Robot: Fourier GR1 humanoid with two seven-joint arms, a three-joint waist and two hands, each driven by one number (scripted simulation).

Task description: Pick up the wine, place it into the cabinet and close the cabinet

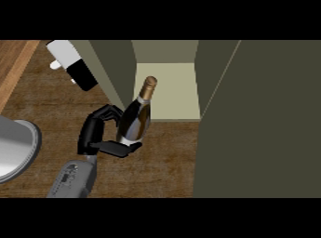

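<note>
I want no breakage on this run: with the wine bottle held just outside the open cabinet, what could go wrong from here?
1. The wine bottle is tilted, neck toward the cabinet shelf; it may clip the cabinet's left wall going in.
2. The left hand grips low on the bottle, so it could tip when released.
3. The open cabinet door stands close at the right; closing it needs the bottle fully inside.

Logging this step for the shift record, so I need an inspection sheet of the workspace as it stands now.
Surface: wooden counter, bare near the hand.
Job's things: wine bottle held tilted, neck toward the cabinet, which stands open; door swung out at the right.
Clutter: grey round object at left; white-and-black object at upper left.
Hands: left hand curled round the bottle; right hand not seen.
Cables: nothing seen.
Surroundings: nothing seen.
</note>
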